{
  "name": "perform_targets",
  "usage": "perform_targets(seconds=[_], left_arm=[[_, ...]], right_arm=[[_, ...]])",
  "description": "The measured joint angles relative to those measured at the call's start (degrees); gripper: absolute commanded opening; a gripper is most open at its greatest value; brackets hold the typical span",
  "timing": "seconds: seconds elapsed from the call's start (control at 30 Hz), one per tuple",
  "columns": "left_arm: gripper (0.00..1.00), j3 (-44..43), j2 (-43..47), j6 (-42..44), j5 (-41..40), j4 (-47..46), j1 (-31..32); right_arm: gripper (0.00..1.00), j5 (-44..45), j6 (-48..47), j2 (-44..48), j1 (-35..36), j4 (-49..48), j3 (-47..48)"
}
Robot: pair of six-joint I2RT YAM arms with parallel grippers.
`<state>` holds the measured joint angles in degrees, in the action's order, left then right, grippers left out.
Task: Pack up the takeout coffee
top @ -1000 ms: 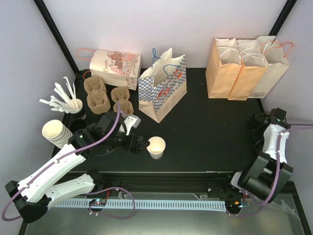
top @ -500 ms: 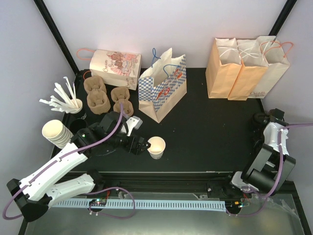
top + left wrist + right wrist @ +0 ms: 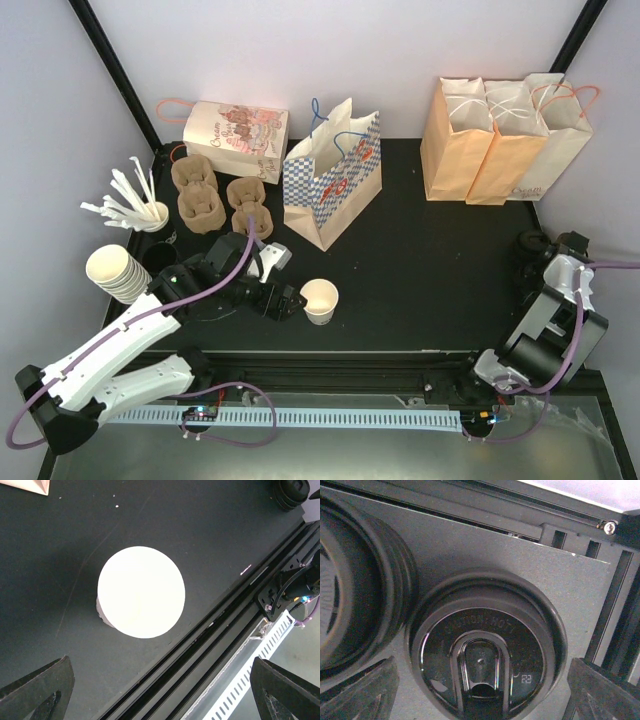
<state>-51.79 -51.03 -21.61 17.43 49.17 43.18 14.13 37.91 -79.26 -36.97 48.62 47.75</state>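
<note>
Takeout coffee cup point(image 3: 320, 300) lidless beside left arm's spread fingers point(image 3: 290, 300), right arm's fingers point(image 3: 480, 690) apart over black lid point(image 3: 482, 665), black worktop point(image 3: 430, 270), pale walls

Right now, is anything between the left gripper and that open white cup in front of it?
Nothing visible. The left gripper is open and sits just left of the white cup. In the left wrist view the cup stands alone on bare black table between the fingertips.
</note>
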Motion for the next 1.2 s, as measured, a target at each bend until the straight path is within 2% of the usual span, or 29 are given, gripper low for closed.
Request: perform_targets(seconds=[0.27,0.47,0.77,1.03,1.2], left_arm=[[0.99,0.17,-0.11,0.26,0.42,-0.02,0.00],[0.99,0.63,-0.11,0.28,0.52,-0.04,0.00],[0.99,0.63,-0.09,0.50,0.50,-0.04,0.00],[0.99,0.63,-0.09,0.57,0.48,-0.04,0.00],[0.99,0.68,-0.09,0.61,0.50,-0.04,0.00]], right_arm=[[0.90,-0.15,0.09,-0.92,-0.46,-0.66,-0.48],[0.92,-0.13,0.46,-2.23,-0.46,-0.66,-0.50],[0.83,0.11,1.18,-2.58,-0.46,-0.70,-0.55],[0.84,0.37,1.79,-1.11,-0.46,0.57,-0.52],[0.84,0.33,1.88,2.99,-0.46,1.66,-0.52]])
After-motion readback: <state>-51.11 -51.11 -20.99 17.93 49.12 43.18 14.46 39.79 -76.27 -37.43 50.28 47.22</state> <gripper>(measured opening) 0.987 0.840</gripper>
